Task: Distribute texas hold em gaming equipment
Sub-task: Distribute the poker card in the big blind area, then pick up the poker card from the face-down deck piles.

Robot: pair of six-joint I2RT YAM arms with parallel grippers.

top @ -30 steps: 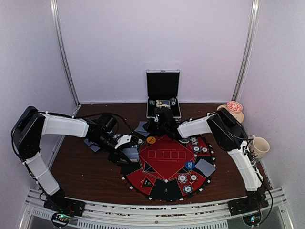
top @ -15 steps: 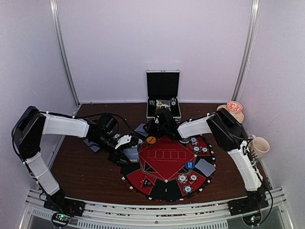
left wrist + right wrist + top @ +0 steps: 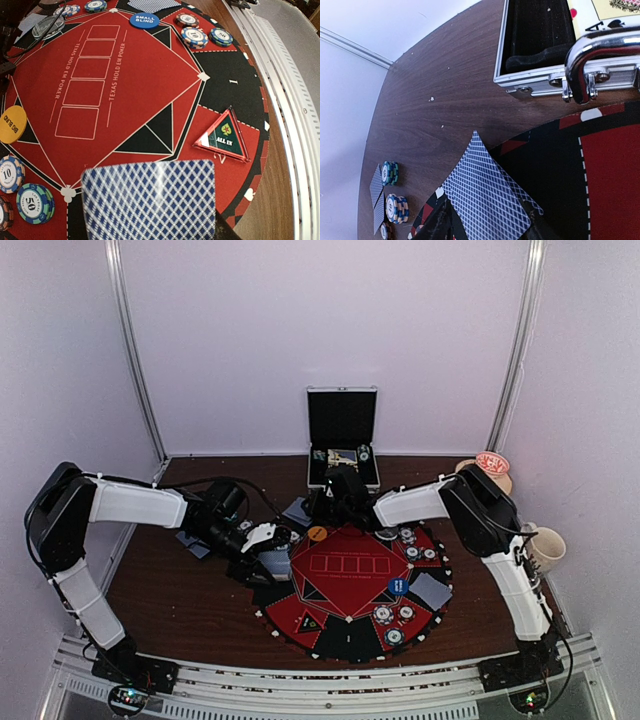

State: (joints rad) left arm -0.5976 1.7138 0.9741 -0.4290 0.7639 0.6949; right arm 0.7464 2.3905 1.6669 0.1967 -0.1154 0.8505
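Note:
My left gripper [image 3: 264, 540] hangs over the left side of the red and black poker mat [image 3: 350, 570], shut on a deck of blue-backed playing cards [image 3: 150, 200] that fills the bottom of the left wrist view. My right gripper [image 3: 487, 232] is open at the mat's far edge, near the case. Its dark fingers [image 3: 437, 225] stand on either side of two overlapping blue-backed cards [image 3: 485, 192] lying half on the mat, half on the wood. On the mat lie chip stacks [image 3: 34, 202], a blue small-blind disc [image 3: 144, 20], an orange big-blind disc [image 3: 11, 124] and a triangular all-in marker [image 3: 225, 136].
An open metal case [image 3: 343, 440] stands at the back, its handle [image 3: 600, 50] close to the right gripper. A patterned mug [image 3: 545, 545] and a tan dish [image 3: 490, 468] sit at the right. More chips [image 3: 390, 172] and cards [image 3: 377, 197] lie on the wood left of the mat.
The right gripper's jaws have spread apart over the cards at the mat's far edge. The left arm and its deck have stayed put.

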